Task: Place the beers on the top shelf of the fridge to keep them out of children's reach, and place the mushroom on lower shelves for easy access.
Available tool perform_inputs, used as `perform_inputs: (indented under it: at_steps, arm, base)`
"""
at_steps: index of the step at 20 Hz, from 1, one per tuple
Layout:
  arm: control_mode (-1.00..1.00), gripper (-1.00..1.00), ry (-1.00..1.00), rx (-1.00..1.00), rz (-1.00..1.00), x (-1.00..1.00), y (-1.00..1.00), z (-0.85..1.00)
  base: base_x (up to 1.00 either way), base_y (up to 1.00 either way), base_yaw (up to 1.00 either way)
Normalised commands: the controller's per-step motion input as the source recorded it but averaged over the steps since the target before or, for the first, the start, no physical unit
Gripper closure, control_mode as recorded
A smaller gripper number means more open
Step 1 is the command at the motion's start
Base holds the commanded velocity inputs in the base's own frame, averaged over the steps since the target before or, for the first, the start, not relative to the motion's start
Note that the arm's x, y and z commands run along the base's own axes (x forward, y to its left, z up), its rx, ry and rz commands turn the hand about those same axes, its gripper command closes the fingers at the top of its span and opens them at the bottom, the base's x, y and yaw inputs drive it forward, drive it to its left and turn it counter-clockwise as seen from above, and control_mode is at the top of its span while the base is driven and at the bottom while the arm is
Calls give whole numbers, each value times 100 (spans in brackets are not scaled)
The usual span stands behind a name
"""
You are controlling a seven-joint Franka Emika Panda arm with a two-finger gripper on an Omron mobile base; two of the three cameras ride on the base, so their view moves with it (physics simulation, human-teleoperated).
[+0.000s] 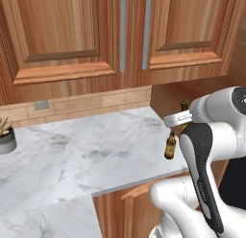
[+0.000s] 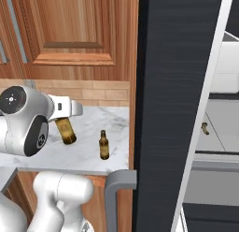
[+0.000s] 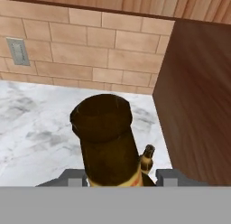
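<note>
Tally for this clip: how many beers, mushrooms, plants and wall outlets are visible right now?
Beers: 2, one held tilted in the end effector, one upright on the counter
Mushrooms: 1, on a fridge shelf
Potted plants: 1
Wall outlets: 1
Total: 5

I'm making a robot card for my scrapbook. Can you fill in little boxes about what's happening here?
place: kitchen counter beside the fridge
hand: shut on a beer bottle, tilted, lifted off the counter
other bottle: standing upright on the counter
fridge door: open
mushroom: small, on a fridge shelf
left corner: potted plant
</note>
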Motion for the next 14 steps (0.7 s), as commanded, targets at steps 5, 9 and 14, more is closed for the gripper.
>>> perform_inputs:
  at_steps: [5,9,14]
  arm:
    - [100,100,0,0,0,0,0,0]
    - [100,100,0,0,0,0,0,0]
    - [100,100,0,0,0,0,0,0]
  base:
    - [-18,-71,-4]
    - [-22,-82,0]
    - [-41,-86,1]
